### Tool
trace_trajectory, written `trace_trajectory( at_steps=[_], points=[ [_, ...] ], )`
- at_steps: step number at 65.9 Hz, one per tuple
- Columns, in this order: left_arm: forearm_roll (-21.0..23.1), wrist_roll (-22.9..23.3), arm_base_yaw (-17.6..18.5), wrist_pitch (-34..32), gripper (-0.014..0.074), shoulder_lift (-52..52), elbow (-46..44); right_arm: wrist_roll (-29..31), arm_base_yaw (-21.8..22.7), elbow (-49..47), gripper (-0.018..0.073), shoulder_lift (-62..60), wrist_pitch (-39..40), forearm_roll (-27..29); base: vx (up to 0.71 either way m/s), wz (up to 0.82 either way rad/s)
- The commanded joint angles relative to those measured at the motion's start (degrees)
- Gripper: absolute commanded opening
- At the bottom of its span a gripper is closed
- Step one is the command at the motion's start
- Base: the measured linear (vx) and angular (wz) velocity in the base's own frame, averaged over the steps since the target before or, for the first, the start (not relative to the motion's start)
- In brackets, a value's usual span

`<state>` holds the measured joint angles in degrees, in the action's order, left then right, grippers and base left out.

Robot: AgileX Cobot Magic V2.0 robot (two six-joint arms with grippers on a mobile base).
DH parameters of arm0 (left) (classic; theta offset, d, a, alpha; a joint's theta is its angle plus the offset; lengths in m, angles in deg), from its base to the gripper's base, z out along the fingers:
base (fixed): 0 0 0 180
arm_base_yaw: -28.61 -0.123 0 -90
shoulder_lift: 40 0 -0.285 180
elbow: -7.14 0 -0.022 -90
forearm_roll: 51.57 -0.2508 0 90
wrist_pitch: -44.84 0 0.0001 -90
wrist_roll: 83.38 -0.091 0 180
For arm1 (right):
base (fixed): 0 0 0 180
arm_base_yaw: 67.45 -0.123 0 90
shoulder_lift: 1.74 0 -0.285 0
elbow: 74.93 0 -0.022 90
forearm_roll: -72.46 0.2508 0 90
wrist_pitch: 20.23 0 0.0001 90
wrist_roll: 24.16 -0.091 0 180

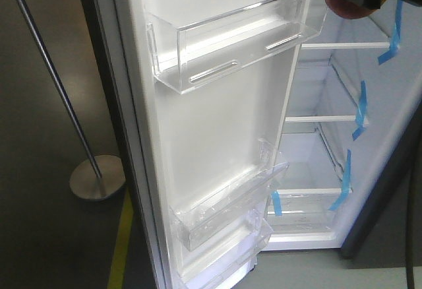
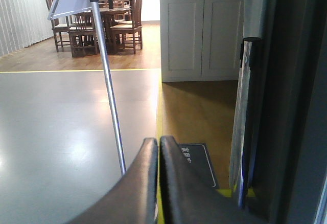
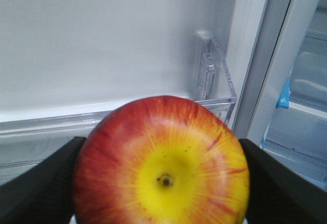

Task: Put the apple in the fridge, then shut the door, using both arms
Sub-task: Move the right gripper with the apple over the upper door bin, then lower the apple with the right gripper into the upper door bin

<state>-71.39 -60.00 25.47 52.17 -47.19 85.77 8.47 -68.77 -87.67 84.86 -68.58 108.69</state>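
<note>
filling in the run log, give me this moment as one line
right hand: shut on apple, by top bin | left hand: shut, empty | door: open | apple: not yet in fridge

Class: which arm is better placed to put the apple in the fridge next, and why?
Right. The right gripper holds the apple beside the open door's top bin, with the fridge and its shelves just beyond. The left gripper is shut, empty, outside by the handle.
</note>
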Motion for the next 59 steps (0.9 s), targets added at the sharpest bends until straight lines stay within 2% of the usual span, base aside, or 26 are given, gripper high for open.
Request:
trace_trajectory(
  at_steps=[1, 59],
  points=[
    [0.32, 0.02, 0.33, -4.21, -0.0006, 0.33, -1.16, 0.26, 0.18, -1.82, 0.0122, -1.73, 3.5, 2.2, 0.0, 0.0],
    [0.32, 0.02, 0.33, -4.21, -0.0006, 0.33, -1.16, 0.26, 0.18, -1.82, 0.0122, -1.73, 3.5, 2.2, 0.0, 0.0]
  ],
)
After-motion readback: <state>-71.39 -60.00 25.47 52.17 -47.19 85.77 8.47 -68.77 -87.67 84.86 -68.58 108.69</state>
